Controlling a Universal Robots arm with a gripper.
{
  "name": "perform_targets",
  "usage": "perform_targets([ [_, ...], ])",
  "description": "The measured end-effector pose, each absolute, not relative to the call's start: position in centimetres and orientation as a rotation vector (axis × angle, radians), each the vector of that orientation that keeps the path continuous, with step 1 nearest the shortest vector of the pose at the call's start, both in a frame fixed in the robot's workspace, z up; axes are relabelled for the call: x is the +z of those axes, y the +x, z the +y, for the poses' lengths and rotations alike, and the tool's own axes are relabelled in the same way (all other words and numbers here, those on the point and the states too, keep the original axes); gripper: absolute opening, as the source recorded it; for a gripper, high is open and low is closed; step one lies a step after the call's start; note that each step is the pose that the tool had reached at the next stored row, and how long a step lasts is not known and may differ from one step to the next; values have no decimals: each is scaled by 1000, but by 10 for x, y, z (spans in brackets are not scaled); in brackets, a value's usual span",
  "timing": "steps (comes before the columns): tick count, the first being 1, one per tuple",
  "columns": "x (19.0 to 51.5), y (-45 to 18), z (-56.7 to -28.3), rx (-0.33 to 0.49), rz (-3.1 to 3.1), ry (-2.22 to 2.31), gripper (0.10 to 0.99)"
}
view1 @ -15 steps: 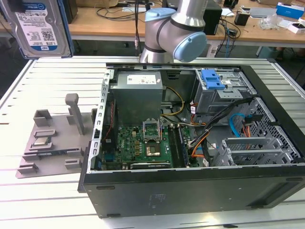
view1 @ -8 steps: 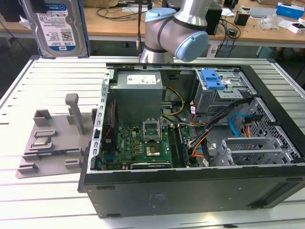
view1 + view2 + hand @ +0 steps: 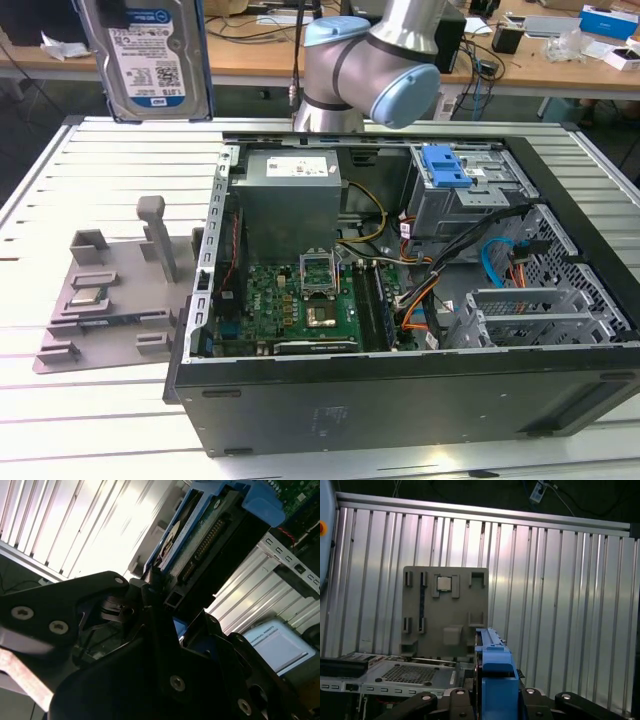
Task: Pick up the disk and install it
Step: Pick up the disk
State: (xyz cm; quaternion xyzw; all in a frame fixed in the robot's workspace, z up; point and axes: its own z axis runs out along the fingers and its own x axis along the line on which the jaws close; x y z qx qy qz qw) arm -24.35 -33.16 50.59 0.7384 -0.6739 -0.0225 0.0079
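The disk (image 3: pixel 150 55): smooth silver metal, paper label, blue plastic frame. Table (image 3: pixel 60 420): ribbed bright metal. Tray (image 3: pixel 110 335): matt grey plastic.

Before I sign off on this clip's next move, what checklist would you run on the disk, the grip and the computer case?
1. Silver rectangular disk with blue plastic frame clear of the slatted metal table: ok.
2. Black gripper shut on the disk's edge: ok.
3. Black computer case open on top: ok.
4. Grey metal drive cage free to receive it: cannot tell.
5. Disk lined up with cage: not ok, it hangs at the exterior view's left.
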Motion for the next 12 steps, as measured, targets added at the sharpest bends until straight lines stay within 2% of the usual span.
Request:
perform_targets([
  [12, 506, -183, -332, -70, -2107, 2308, 369],
])
